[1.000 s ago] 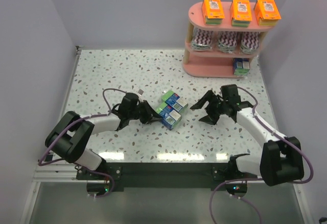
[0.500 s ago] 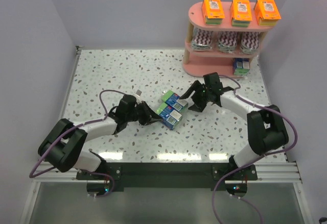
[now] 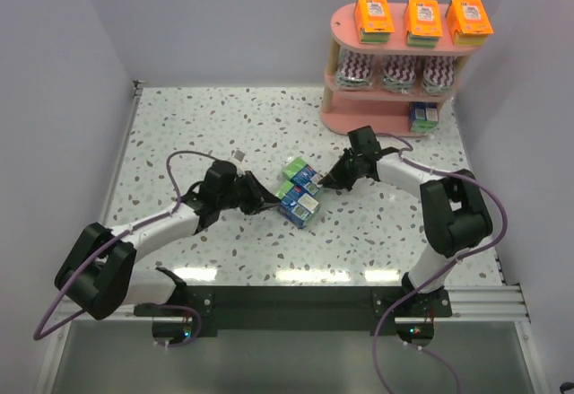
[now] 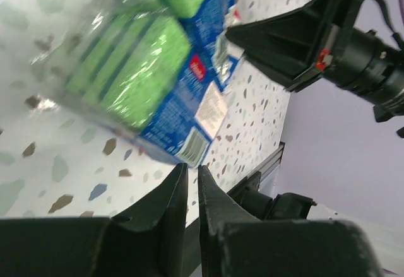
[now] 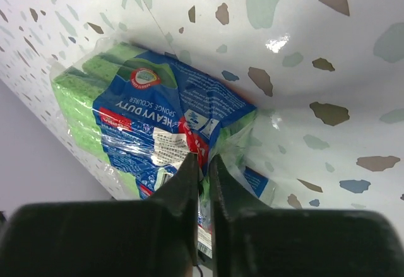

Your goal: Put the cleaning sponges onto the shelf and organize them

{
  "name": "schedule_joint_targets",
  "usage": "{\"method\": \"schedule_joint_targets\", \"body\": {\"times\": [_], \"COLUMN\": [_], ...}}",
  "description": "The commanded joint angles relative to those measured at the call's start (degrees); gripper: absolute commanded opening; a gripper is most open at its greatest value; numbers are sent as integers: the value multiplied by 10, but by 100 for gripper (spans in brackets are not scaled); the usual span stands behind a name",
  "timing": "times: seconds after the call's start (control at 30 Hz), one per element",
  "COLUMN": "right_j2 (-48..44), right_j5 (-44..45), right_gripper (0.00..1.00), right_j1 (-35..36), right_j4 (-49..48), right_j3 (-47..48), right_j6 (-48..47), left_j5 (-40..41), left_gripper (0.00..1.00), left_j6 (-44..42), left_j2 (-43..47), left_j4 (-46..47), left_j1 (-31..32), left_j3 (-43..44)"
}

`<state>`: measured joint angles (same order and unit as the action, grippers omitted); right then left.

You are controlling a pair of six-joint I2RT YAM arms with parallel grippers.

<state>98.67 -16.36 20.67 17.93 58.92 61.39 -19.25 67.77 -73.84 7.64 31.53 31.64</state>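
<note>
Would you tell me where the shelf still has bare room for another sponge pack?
The bottom board is bare from its left end to the lone blue-green box at its right end. The top tier is crowded with three orange packs, the middle with three zigzag packs.

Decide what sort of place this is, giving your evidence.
Probably a robotics test cell, not a home: two robot arms mounted at a speckled table, plain enclosing walls, and a pink shelf staged with sponge packs.
</note>
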Motion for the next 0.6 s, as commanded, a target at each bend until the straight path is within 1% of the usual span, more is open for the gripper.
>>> {"method": "schedule_joint_targets", "body": {"times": [0.0, 0.03, 0.1, 0.23, 0.27, 0.33, 0.37, 0.4, 0.43, 0.47, 0.57], "right_j2": [-29, -40, -73, -143, -160, -189, -194, -197, -203, -204, -200], "right_j5": [25, 26, 26, 16, 10, -14, -24, -48, -60, -67, -71], "right_gripper": [0, 0, 0, 0, 0, 0, 0, 0, 0, 0, 0], "right_j1": [3, 3, -7, -60, -92, -129, -148, -184, -201, -239, -289], "right_j4": [21, 21, 18, 16, 13, 13, 15, 24, 25, 27, 55], "right_j3": [-3, -7, -13, -49, -56, -66, -65, -63, -61, -59, -41], "right_j6": [6, 8, 18, 37, 39, 37, 25, 21, 17, 12, -6], "left_j5": [15, 13, 11, 6, 6, 3, 0, -4, -8, -15, -25], "left_gripper": [17, 17, 17, 17, 17, 18, 18, 18, 18, 18, 17], "left_j6": [-56, -73, -82, -88, -91, -99, -102, -104, -105, -106, -111], "left_j2": [-29, -37, -54, -54, -53, -53, -53, -53, -53, -53, -47], "left_j4": [-32, -49, -57, -60, -62, -69, -71, -72, -71, -71, -74], "left_j1": [0, 0, -2, -10, -15, -23, -31, -37, -44, -52, -71], "left_j3": [83, 113, 142, 154, 155, 156, 155, 153, 148, 146, 142]}}
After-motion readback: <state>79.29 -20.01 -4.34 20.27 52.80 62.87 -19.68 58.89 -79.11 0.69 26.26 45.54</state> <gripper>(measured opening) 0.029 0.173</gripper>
